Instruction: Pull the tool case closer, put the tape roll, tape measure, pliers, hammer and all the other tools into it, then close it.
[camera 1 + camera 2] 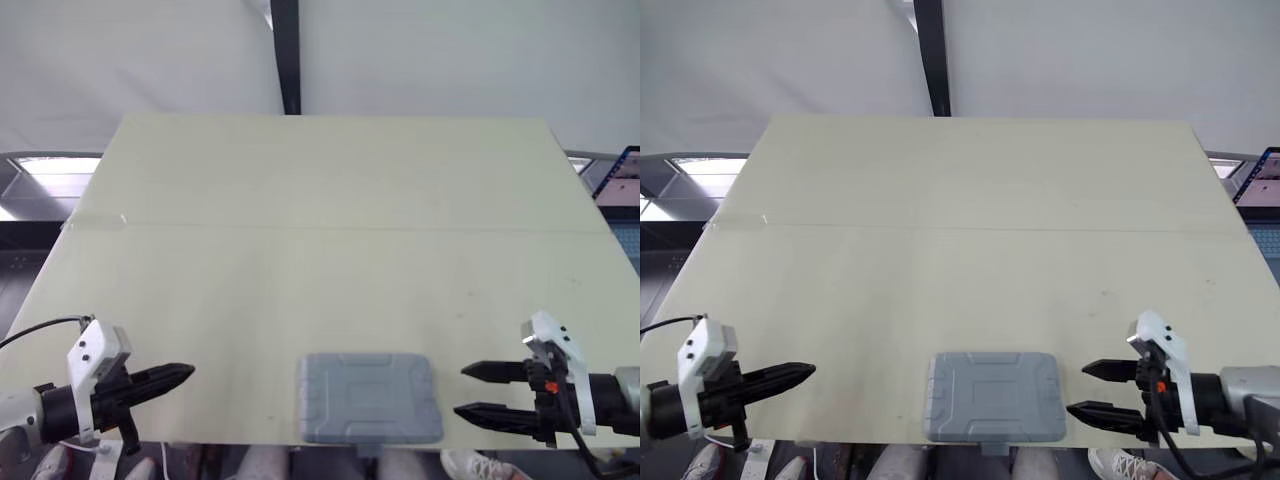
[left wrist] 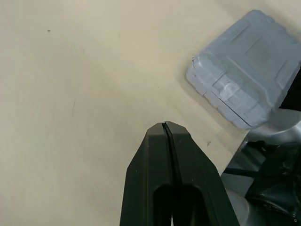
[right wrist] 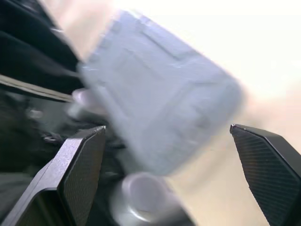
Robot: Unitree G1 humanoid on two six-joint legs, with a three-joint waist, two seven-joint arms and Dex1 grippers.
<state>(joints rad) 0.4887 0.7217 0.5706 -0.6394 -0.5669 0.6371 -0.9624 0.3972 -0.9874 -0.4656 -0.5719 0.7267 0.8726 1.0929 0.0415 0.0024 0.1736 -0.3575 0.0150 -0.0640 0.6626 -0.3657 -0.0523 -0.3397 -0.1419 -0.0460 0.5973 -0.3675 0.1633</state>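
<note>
A grey plastic tool case [image 1: 368,397] lies shut and flat at the near edge of the pale table [image 1: 330,200], between my two arms. My left gripper [image 1: 185,375] hovers to its left with both fingers pressed together and nothing held. In the left wrist view the case [image 2: 249,70] lies ahead of the shut fingertips [image 2: 165,126]. My right gripper [image 1: 472,390] is open just right of the case, fingers pointing at its side. The right wrist view has the case [image 3: 160,94] between and beyond the spread fingers [image 3: 80,160].
The table's near edge runs right under the case and both grippers. A faint seam [image 1: 330,228] crosses the tabletop from left to right. White sheeting [image 1: 150,60] hangs behind the far edge, split by a dark post [image 1: 288,55].
</note>
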